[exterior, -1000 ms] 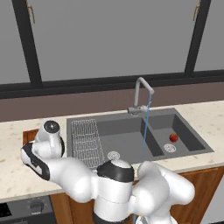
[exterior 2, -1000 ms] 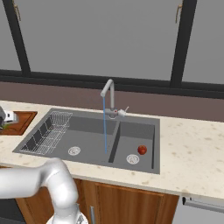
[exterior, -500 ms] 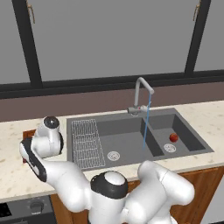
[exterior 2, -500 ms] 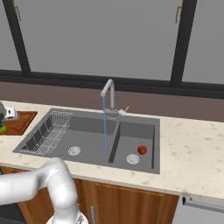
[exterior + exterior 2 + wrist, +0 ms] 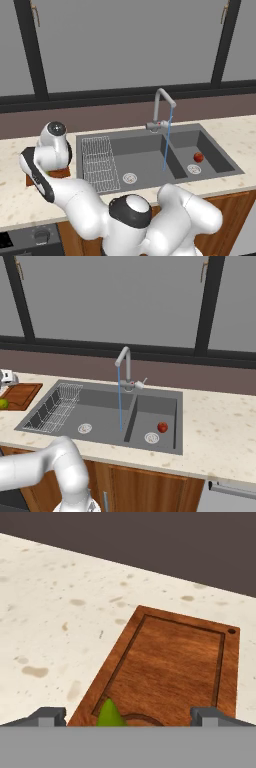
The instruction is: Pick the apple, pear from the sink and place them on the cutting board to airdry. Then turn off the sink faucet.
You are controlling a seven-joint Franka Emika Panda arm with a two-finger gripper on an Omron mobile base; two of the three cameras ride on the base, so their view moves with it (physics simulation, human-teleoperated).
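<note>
- The gripper [image 5: 127,714] is wide open, and its two dark tips stand far apart at the bottom of the hand view.
- Nothing is held between the tips.
- The pear [image 5: 111,715] lies on the cutting board [image 5: 175,667], close to the board's near edge and between the two tips.
- In the hand view only the green top of the pear peeks up.
- In the right base view the pear [image 5: 3,404] is a small yellow-green ball at the left edge of the picture, on the near corner of the cutting board [image 5: 22,394].
- The board lies flat on the speckled counter [image 5: 55,607], just to the left of the sink [image 5: 95,411].
- In the left base view the arm's white hand end hides most of the cutting board [image 5: 60,173], and only a brown bit shows under it.
- The apple [image 5: 198,157] is red and sits in the small side part of the sink [image 5: 150,150], next to a round drain [image 5: 193,169].
- The apple [image 5: 162,427] is well apart from the board.
- A wire rack [image 5: 99,161] lies in the big part of the sink, on the side near the board.
- The sink faucet [image 5: 161,107] stands at the back of the sink, and a thin blue stream of water [image 5: 166,142] runs down from its spout into the big part.
</note>
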